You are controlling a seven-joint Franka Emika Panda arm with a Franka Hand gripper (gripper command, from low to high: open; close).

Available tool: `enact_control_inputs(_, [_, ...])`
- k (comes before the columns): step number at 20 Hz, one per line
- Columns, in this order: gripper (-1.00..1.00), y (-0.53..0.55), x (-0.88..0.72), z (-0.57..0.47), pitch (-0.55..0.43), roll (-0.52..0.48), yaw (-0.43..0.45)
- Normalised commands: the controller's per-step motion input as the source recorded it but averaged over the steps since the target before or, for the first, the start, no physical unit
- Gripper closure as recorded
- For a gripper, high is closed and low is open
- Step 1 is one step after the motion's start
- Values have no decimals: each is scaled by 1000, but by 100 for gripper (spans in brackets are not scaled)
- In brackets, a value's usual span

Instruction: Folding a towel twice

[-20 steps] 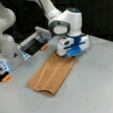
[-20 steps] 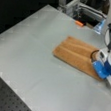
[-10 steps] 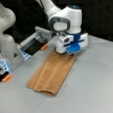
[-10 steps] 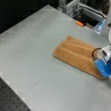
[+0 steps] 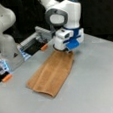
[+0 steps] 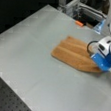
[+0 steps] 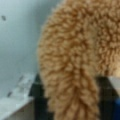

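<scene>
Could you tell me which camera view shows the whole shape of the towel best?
A front view shows the towel best: a long folded strip on the table, the gripper holding its far end up. In a front view the gripper covers one end. The wrist view shows mostly close-up pile.

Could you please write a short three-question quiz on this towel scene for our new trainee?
1. True or false: the orange-brown terry towel lies fully spread out as a square on the grey metal table.
2. In both front views, which end of the towel is the white-and-blue gripper at?
A. the far end, by the grey rail
B. the near end
C. the middle
3. In the wrist view, what passes between the dark fingers?

Key
1. False: it lies as a long strip, apparently already folded once.
2. A.
3. A bunched ridge of towel pile, so the gripper is shut on the towel.
</scene>
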Motion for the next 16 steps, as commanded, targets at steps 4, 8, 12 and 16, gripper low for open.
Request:
enact_control_inputs(4, [100,-262,-131,60,75,124,98])
enact_control_inputs(8, [100,-374,-169,212,178,174,238])
enact_control_inputs(12, [100,-482,-172,249,154,157,169])
enact_control_inputs(16, [100,-458,-183,170,109,150,134])
